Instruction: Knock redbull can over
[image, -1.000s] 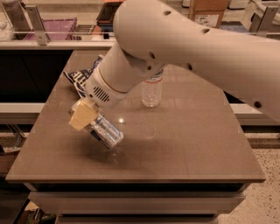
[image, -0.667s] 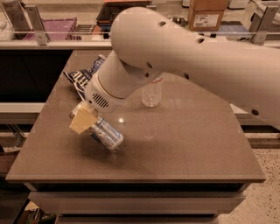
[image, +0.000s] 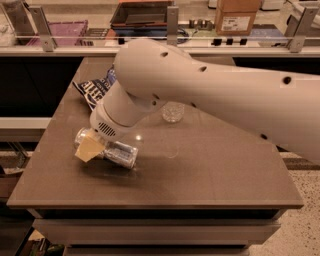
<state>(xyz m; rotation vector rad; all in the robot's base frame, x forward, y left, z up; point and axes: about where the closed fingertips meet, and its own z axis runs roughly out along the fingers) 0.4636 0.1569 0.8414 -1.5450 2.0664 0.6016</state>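
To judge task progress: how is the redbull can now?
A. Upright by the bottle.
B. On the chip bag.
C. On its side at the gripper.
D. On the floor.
C: the redbull can lies on its side, front left of the table, with the gripper at its left end.

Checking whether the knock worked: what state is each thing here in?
redbull can: lying on its side on the table.
gripper: low, over the can's left end.
water bottle: upright, top hidden by the arm.
chip bag: lying flat, back left.
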